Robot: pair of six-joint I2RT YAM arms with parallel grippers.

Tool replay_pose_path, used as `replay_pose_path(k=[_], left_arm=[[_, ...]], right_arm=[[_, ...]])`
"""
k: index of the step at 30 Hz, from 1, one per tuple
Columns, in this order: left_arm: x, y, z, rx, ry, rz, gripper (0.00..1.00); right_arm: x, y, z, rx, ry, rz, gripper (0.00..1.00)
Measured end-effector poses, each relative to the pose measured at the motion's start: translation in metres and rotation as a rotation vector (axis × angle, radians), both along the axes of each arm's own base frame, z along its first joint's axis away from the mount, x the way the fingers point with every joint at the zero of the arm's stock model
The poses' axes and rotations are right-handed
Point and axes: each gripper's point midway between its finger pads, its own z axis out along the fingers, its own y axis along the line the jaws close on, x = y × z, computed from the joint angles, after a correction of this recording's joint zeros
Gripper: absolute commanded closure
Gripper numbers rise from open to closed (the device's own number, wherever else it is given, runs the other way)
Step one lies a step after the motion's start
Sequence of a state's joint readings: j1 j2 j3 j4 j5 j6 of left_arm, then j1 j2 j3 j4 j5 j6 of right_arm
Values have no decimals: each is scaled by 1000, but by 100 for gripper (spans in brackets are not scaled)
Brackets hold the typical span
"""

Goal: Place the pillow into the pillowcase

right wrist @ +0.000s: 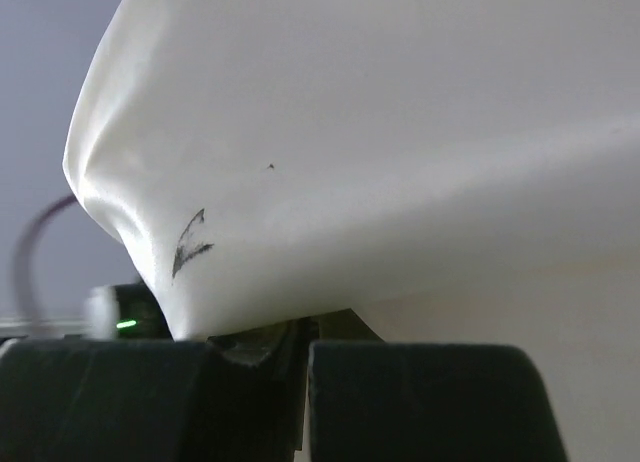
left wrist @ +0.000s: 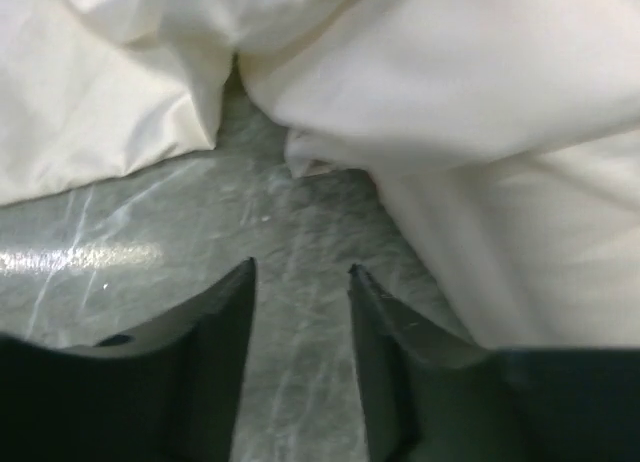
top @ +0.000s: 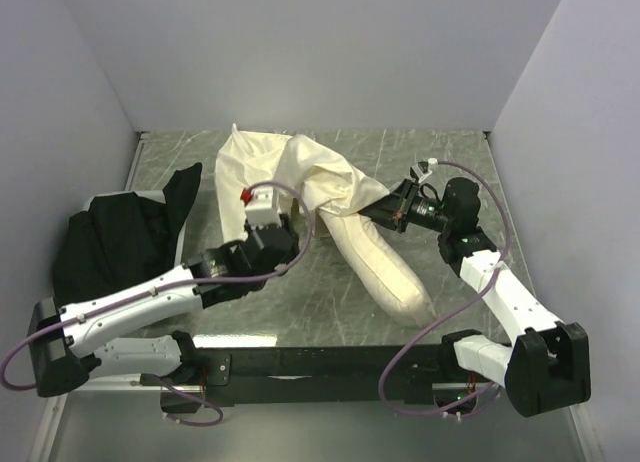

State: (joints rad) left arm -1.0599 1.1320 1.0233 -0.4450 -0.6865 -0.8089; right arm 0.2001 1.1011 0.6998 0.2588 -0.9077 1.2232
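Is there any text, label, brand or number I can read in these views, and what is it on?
No readable text in any view.
The pillowcase has a small dark mark, a scribble-like smudge rather than letters.
No tag or printed label shows clearly enough to read.

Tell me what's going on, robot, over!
Left gripper open, empty. Right gripper shut on pillowcase edge. Pillow mostly outside, one end under pillowcase. Black cloth off left, not in the way.
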Motion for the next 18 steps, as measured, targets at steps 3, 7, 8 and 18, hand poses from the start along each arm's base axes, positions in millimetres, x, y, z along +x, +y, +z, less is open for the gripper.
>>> replay_pose_path(k=[3,7,8,18], left_arm=[[-6,18,-47,39,8,18,57],[-2,17,-79,77,-29,-4,31],[2,13,-79,87,-46,-4,27],[75,3,-48,124,-223,149,25]], right_arm=[[-2,1,13,33,-21,20,100],[-6,2,26,56,-26,29,100],[-7,1,28,62,-26,31,100],[-19,-1,67,130,-60,36,100]])
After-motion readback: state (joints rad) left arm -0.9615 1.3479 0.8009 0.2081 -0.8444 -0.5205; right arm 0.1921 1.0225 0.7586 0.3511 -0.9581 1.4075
